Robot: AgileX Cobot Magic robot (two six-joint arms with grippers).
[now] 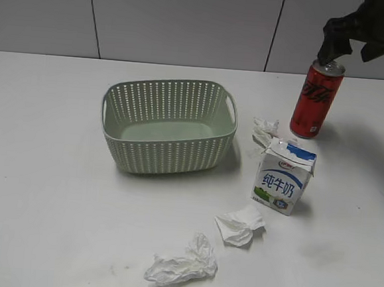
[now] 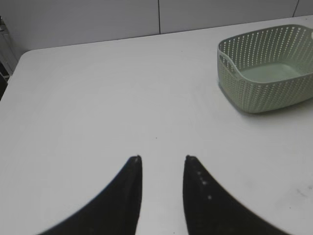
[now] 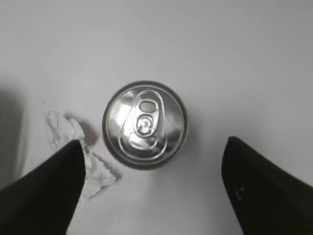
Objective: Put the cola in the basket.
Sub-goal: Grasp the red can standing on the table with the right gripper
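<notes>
Cola (image 1: pixel 316 98): upright at far right of the table (image 1: pixel 41 205), outside the basket.
Around it: crumpled tissue (image 1: pixel 265 131) just left; milk carton (image 1: pixel 284 177) nearer; two more tissue wads (image 1: pixel 240 225) nearer still.
Basket (image 1: pixel 169 124): left of the can, nothing inside.
Right gripper (image 3: pixel 149 147): directly above the can top, fingers spread wide, gripping nothing.
Left gripper (image 2: pixel 163 159): high over bare table, fingers slightly parted, holding nothing.
</notes>
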